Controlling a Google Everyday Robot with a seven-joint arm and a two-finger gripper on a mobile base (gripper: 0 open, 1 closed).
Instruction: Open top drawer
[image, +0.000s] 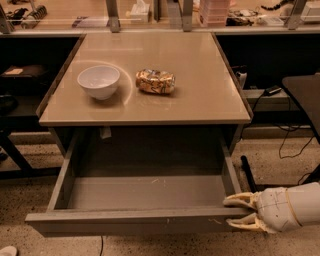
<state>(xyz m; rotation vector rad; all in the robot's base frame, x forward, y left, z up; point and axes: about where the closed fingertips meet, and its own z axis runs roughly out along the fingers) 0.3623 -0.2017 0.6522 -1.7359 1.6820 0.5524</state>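
Beneath the beige tabletop (200, 100), the wide grey handleless top drawer (135, 220) stands pulled far out, its long front running leftward from the spread, empty cream claw (240, 212) at its right corner.

A white bowl (99, 81) is set on the left half of the bench (200, 90), with a crumpled snack bag (156, 81) laid just beside it, towards the centre. Cables (289, 136) are seen at right. The tool (242, 212) is placed at the lower right.
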